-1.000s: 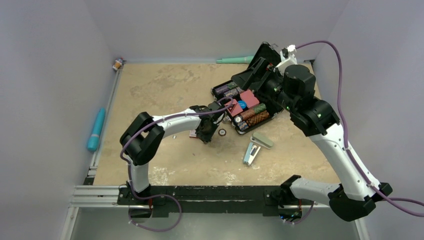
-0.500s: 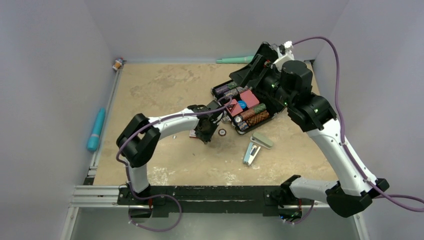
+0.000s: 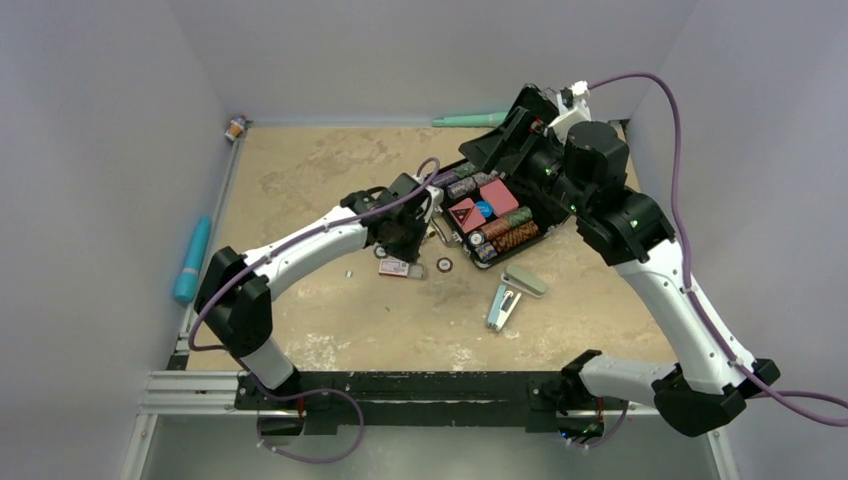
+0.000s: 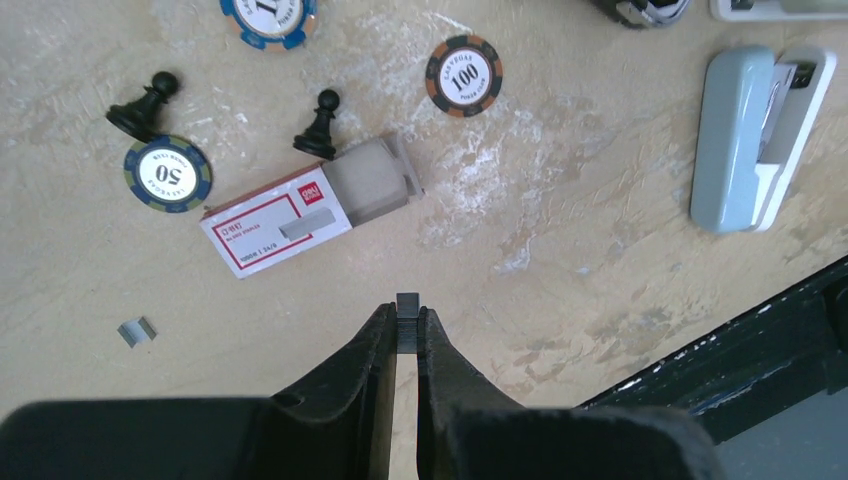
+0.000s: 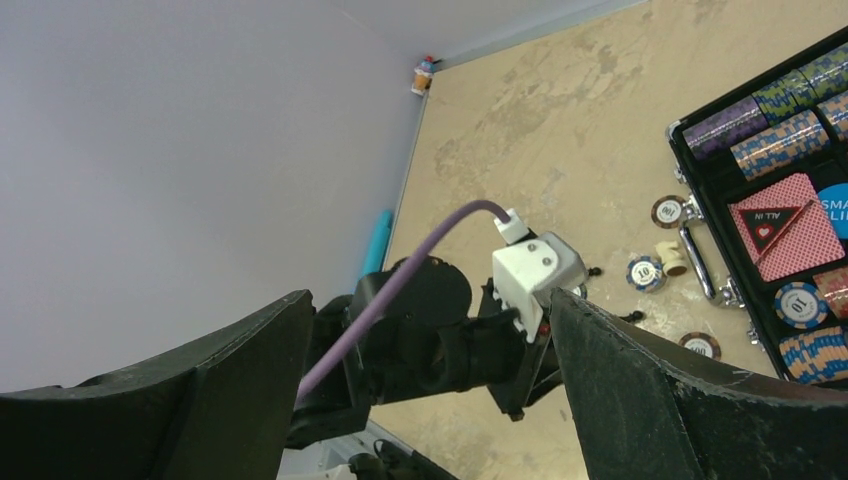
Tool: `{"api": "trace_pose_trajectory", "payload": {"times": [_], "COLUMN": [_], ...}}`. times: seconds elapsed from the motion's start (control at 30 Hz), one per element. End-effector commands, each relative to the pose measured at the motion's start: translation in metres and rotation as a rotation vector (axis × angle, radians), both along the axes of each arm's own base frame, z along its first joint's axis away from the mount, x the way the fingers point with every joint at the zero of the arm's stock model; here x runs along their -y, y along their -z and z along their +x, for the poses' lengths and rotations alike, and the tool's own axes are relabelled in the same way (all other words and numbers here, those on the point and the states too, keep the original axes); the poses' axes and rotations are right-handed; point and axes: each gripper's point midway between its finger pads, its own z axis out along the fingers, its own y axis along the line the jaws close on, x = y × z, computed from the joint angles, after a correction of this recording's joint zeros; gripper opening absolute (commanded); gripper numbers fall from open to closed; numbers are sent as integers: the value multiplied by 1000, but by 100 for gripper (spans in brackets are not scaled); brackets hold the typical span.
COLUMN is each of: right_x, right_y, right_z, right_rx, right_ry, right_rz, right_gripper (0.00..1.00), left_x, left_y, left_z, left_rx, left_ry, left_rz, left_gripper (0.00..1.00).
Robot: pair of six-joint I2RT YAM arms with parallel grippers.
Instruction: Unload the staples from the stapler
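The light-blue stapler point(image 4: 745, 140) lies open on the table at the right of the left wrist view, its pale channel showing; it also shows in the top view point(image 3: 503, 305). My left gripper point(image 4: 407, 325) is shut on a small grey strip of staples point(image 4: 407, 308) and holds it above the table, left of the stapler. In the top view the left gripper point(image 3: 405, 240) hangs above a red-and-white staple box point(image 3: 396, 267), which lies half open point(image 4: 290, 218). My right gripper point(image 5: 430, 400) is wide open and empty, held high over the chip case.
An open black poker-chip case point(image 3: 500, 215) stands at the back right. Loose chips point(image 4: 464, 75) point(image 4: 168, 173), two black pawns point(image 4: 320, 125) and a loose staple piece point(image 4: 137, 332) lie around the box. A grey-green piece point(image 3: 525, 281) lies beside the stapler. The black front rail point(image 4: 760, 340) is near.
My left gripper has risen, uncovering the staple box. The right arm has barely moved.
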Motion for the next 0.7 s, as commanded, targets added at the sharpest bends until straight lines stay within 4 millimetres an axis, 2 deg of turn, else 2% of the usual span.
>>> {"api": "trace_pose_trajectory", "payload": {"times": [0.0, 0.2, 0.3, 0.67], "right_x": [4, 9, 13, 23], "right_y": [-16, -14, -14, -8], "right_z": [-4, -12, -17, -25], "right_rx": [50, 46, 46, 36], "right_ry": [3, 5, 10, 30], "right_rz": [38, 44, 46, 35], "right_gripper": [92, 92, 92, 92], "left_x": [12, 19, 20, 8], "left_y": [-22, -17, -4, 38], "left_z": [25, 48, 54, 50], "left_rx": [3, -21, -42, -94], "left_ry": [-56, -109, -126, -171], "left_rz": [-79, -73, -55, 28], "left_gripper": [0, 0, 0, 0]}}
